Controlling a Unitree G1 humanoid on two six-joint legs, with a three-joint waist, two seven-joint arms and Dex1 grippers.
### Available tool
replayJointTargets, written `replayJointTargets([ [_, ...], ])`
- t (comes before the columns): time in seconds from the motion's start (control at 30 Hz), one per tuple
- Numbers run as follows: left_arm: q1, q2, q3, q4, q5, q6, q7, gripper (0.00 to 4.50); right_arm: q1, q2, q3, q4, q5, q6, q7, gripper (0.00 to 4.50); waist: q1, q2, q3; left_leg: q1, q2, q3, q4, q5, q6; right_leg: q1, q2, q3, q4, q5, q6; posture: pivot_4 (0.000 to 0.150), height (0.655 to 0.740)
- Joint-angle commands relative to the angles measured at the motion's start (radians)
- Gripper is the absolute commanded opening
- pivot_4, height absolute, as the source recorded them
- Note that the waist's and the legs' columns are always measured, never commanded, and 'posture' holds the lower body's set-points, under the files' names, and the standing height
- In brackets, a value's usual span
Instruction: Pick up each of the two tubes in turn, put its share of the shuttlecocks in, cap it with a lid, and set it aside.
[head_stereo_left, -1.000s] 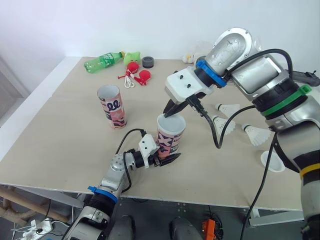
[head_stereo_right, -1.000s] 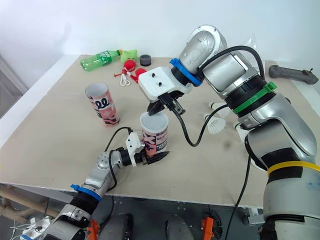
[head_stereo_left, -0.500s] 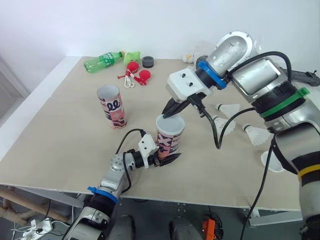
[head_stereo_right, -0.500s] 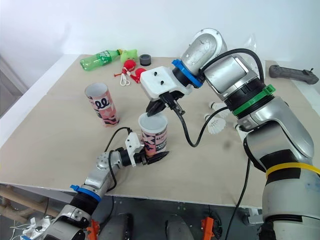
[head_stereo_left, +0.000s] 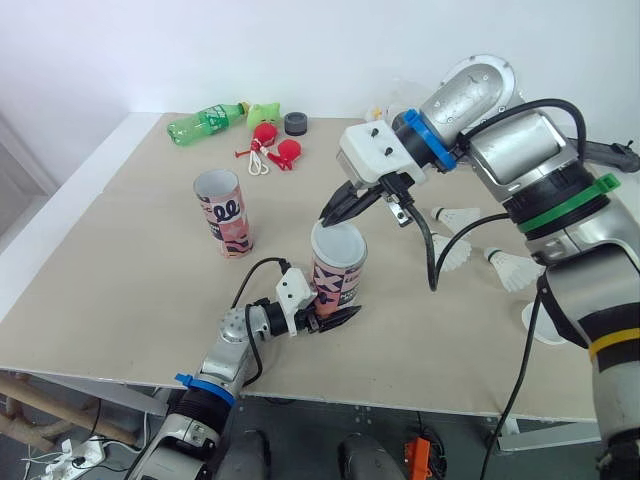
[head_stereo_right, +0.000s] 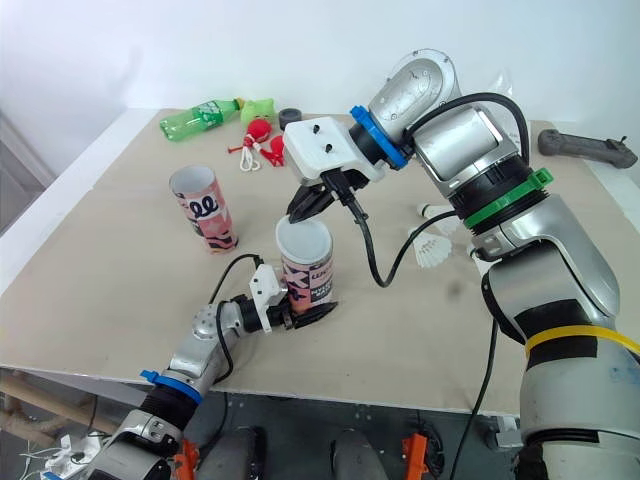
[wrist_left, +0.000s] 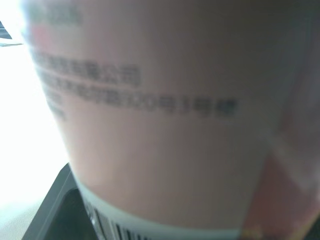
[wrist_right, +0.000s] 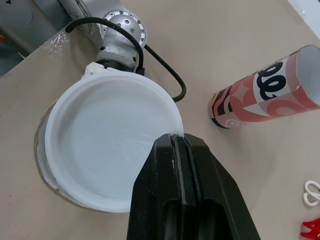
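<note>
The left gripper (head_stereo_left: 334, 318) clasped a pink patterned cardboard tube (head_stereo_left: 338, 278) upright near the beige desk's (head_stereo_left: 130, 285) front edge. The right gripper (wrist_right: 178, 140), pinched tight on the rim of a round white plastic lid (wrist_right: 107, 142), held it on the tube's mouth. A second, open pink tube (head_stereo_left: 226, 212) stood nearer the left edge.

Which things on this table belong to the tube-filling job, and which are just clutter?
Job: tube in the left claw, topped by the lid the right claw pinches; second tube, open; three loose shuttlecocks; spare lid.
Lying about: green bottle, green toy, grey roll, red toys, black handle.
</note>
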Motion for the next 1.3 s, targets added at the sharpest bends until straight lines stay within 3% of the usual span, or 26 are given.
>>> replayJointTargets([
  [0.03,0.027,-0.002,-0.016,0.054,0.009,0.033,0.004,3.12,-0.02,-0.018,-0.019,-0.033,0.022,0.068,0.036,0.09,0.0,0.0,0.0,0.0,0.0,0.0,0.0,0.0,0.0,0.0,0.0,0.0,0.0,0.0,0.0,0.15,0.74],
  [0.33,0.028,-0.006,-0.015,0.056,0.008,0.035,0.003,3.12,-0.105,-0.037,-0.023,-0.054,0.124,0.172,0.036,0.09,0.0,0.0,0.0,0.0,-0.002,0.0,-0.001,0.0,0.0,-0.001,-0.002,0.0,0.0,-0.001,-0.001,0.15,0.74],
  [1.3,0.033,-0.008,-0.015,0.049,0.011,0.036,0.006,3.12,-0.054,-0.074,0.085,-0.042,0.037,0.02,0.036,0.09,0.0,-0.001,0.001,-0.001,-0.009,-0.002,-0.001,0.0,0.0,0.001,-0.009,-0.001,0.0,-0.003,0.005,0.15,0.74],
])
